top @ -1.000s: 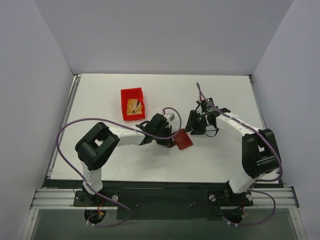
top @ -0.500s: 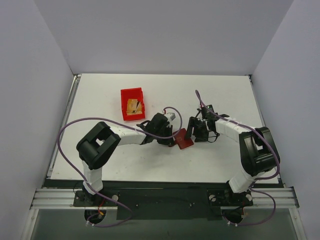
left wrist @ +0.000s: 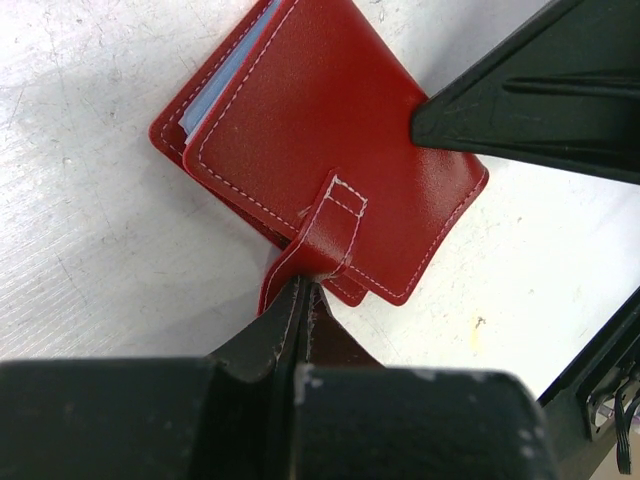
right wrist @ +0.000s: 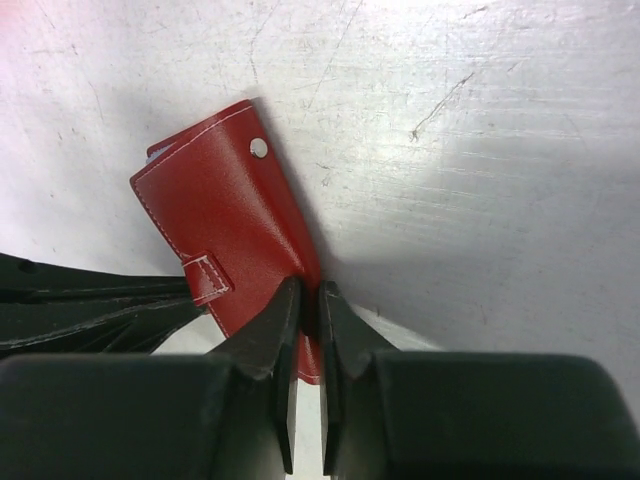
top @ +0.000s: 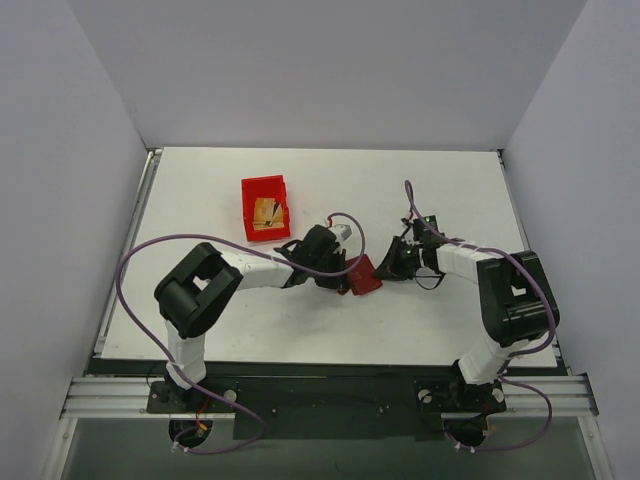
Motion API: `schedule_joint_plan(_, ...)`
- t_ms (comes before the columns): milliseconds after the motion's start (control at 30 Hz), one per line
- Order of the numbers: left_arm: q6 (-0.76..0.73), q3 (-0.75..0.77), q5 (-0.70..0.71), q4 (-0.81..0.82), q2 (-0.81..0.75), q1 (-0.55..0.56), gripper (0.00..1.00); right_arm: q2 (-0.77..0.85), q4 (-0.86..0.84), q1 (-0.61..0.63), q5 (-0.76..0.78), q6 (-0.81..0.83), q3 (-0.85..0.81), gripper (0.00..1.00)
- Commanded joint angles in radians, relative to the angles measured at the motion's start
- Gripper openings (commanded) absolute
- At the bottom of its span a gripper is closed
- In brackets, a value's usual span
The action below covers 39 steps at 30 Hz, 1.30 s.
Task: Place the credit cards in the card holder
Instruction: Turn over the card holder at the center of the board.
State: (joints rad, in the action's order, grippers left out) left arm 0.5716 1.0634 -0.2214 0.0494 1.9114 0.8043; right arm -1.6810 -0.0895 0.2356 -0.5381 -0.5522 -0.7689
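A second ago the right end effector (top: 388, 266) was off to the right of the card holder (top: 364, 274), with a gap between them and its two fingers apart. Now it has come down to the card holder. In the right wrist view its fingers (right wrist: 284, 318) are pressed close together on the near right edge of the card holder (right wrist: 215, 225), pinching it.

The left end effector (top: 345, 280) is where it was before. It is closed tight, and in the left wrist view it grips the little tab (left wrist: 325, 235) of the card holder (left wrist: 330, 140). The card holder has hardly moved. It lies in the middle of the white counter (top: 450, 200), held between the two end effectors, one on each side.

The card holder is folded. A thin strip of light blue shows at its open edge. A small silver snap (right wrist: 259, 148) sits on one corner of the cover.

In the left wrist view a black finger of the right end effector (left wrist: 520, 105) covers one corner of the card holder.

The credit cards (top: 266, 212) lie in the red bin (top: 262, 184), far and to the left, well apart from the card holder. A purple cable (top: 150, 255) loops over the left arm.
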Motion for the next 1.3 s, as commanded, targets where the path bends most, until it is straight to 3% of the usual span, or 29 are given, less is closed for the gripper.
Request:
schedule_joint_plan(0,-0.009,0.015,0.031,-0.048,0.046,0.003,0.0,0.029,0.025,0.004,-0.017,-0.008,0.022,0.0)
schedule_joint_plan(133,0.0,0.02,0.031,-0.043,0.029,-0.016,0.0,0.122,0.069,0.004,0.012,0.009,-0.001,0.0)
schedule_joint_plan(300,0.034,0.026,0.022,-0.036,-0.08,-0.08,0.0,0.257,0.267,0.013,0.185,0.057,-0.094,0.0)
schedule_joint_plan(400,0.048,0.018,0.024,-0.033,-0.161,-0.116,0.0,0.303,0.394,0.072,0.407,0.112,-0.171,0.0)
schedule_joint_plan(467,0.051,0.004,0.028,-0.033,-0.205,-0.14,0.0,0.291,0.499,0.135,0.588,0.149,-0.253,0.0)
schedule_joint_plan(567,0.048,-0.014,0.039,-0.042,-0.245,-0.169,0.0,0.256,0.617,0.212,0.731,0.175,-0.365,0.0)
schedule_joint_plan(800,0.05,-0.078,0.119,-0.1,-0.34,-0.209,0.0,0.091,0.706,0.43,1.064,0.21,-0.457,0.0)
schedule_joint_plan(1033,0.142,-0.189,0.212,-0.117,-0.416,-0.263,0.0,-0.072,0.705,0.591,1.196,0.205,-0.483,0.0)
schedule_joint_plan(1267,0.172,-0.238,0.27,-0.151,-0.456,-0.3,0.0,-0.141,0.682,0.689,1.159,0.232,-0.52,0.0)
